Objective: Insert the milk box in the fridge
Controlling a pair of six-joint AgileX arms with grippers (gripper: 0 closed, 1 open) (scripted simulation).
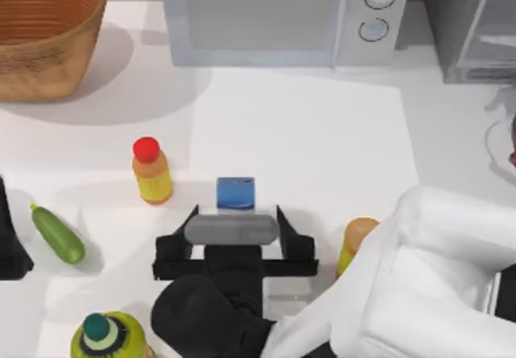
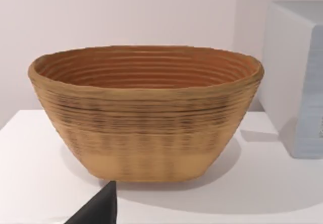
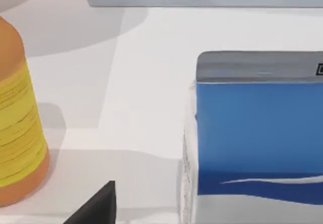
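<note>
From above, the milk box (image 1: 235,193) is lying on its side near the middle of the white worktop (image 1: 306,132), its blue face facing the camera. The right gripper (image 1: 235,213) is hovering just on the near side of it, its two black fingers (image 1: 286,227) spread wide and pointing toward the far edge, one on each side of the carton's line. The carton is lying straight ahead of the open jaws, not yet between them. A red-capped bottle (image 1: 151,171) is standing to the carton's left, an orange bottle (image 1: 355,241) to its right beside the arm. The fridge (image 1: 472,23) is sitting at the far right corner, the white microwave (image 1: 282,15) along the far edge, the basket (image 1: 44,31) at the far left corner. A cucumber (image 1: 57,233) is lying near the left edge, and a green bottle (image 1: 105,338) is standing at the near edge. The right arm is plainly the nearer one; the left arm is parked at the left edge.

The left wrist camera is looking at the woven basket (image 2: 146,110), with the microwave's side (image 2: 298,77) beyond it.

The right wrist camera is showing the milk box (image 3: 257,128) close ahead, its blue face filling one side, and the orange and yellow bottle (image 3: 15,118) well apart from it. I judge that the gripper needs to advance straight forward before closing.
</note>
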